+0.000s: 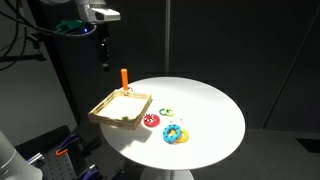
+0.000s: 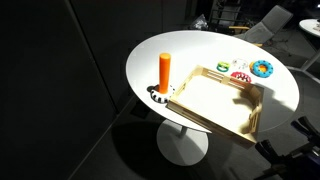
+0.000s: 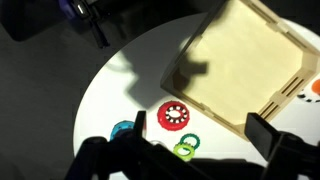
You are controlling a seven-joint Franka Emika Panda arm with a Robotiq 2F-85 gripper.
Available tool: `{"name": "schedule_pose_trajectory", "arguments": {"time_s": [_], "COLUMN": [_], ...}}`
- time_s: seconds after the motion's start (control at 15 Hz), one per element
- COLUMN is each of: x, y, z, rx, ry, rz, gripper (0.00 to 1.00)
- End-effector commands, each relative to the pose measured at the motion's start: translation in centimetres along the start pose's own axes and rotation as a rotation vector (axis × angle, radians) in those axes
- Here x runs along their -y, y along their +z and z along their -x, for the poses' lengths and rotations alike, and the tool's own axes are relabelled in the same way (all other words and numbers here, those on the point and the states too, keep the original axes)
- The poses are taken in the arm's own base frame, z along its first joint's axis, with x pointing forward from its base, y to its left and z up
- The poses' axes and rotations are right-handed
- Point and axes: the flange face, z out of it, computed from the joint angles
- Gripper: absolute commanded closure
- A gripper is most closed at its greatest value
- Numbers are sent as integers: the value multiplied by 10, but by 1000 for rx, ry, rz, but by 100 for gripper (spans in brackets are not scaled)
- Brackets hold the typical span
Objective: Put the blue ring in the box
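The blue ring (image 1: 177, 133) lies tilted on a yellow ring on the white round table. It also shows in an exterior view (image 2: 262, 69) and at the lower left of the wrist view (image 3: 124, 130), partly hidden by a finger. The box (image 1: 120, 108) is a shallow light-wood tray with an orange peg (image 1: 124, 78) at one corner. It shows in both exterior views (image 2: 215, 100) and in the wrist view (image 3: 235, 55). My gripper (image 1: 103, 58) hangs high above the table near the tray. In the wrist view the gripper (image 3: 200, 135) is open and empty.
A red ring (image 3: 175, 116) and a green ring (image 3: 186, 147) lie between the tray and the blue ring. The table's round edge (image 1: 235, 125) is close to the rings. A small black-and-white thing (image 2: 158, 96) lies at the peg's foot.
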Motion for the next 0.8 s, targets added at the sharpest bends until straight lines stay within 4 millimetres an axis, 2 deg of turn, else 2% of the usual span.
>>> {"name": "schedule_pose_trajectory", "arguments": {"time_s": [0.0,0.47,0.73], "x": [-22,-79,-99], "y": [23,88,109], "z": [-34,-91,-108], "rx": [-75,-156,-161], "ry": [80,252,305], "rz": [45,109,178], "gripper": [0,0,0]}}
